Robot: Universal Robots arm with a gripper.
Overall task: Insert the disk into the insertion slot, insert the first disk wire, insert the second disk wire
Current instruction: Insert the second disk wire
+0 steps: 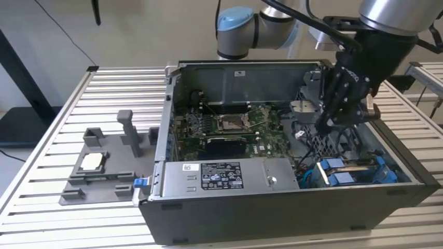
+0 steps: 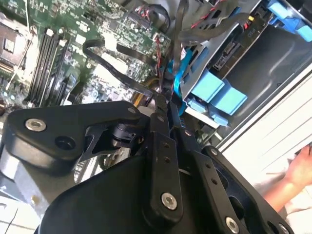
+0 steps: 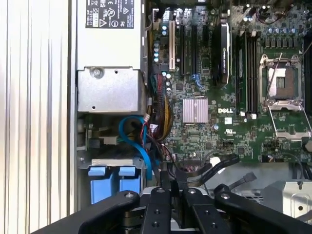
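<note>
Premises assessed as a robotics laboratory or test cell. A slatted aluminium-profile bench [image 1: 118, 85] carries an opened desktop computer case [image 1: 277, 212] with its boards and cabling exposed, and beside it a grey parts fixture [image 1: 104, 176]. A jointed robot arm [image 1: 239, 28] rises at the bench's far side. In the second wrist view a person's hand [image 2: 298, 168] lies just outside the case

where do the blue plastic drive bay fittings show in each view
Exterior view: bright blue plastic bay fittings, in the dark grey computer case's near corner on the exterior view's right.
Second wrist view: the fittings, beside the thin blue cable.
First wrist view: the fittings, beside that cable.
Shared landmark: the green motherboard.
</note>
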